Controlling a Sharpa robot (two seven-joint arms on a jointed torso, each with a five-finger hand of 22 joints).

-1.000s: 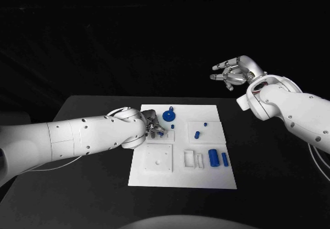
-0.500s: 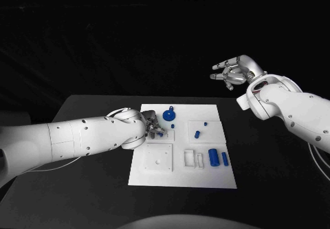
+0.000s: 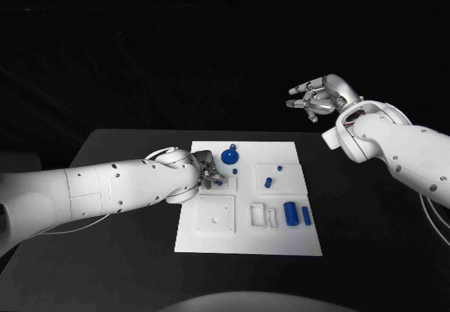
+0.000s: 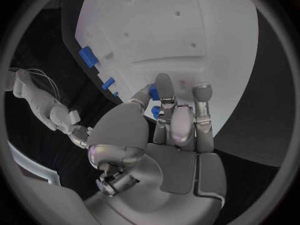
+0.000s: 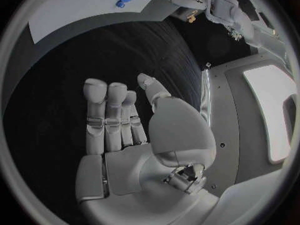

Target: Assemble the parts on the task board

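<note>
Left hand pinches a blue part over the task board.

We are seeing a white task board carrying small blue parts on a black table, with white arms ending in silver hands.

You see a matt white plastic task board, glossy blue plastic parts, and satin silver metal on the left hand fingers.
</note>
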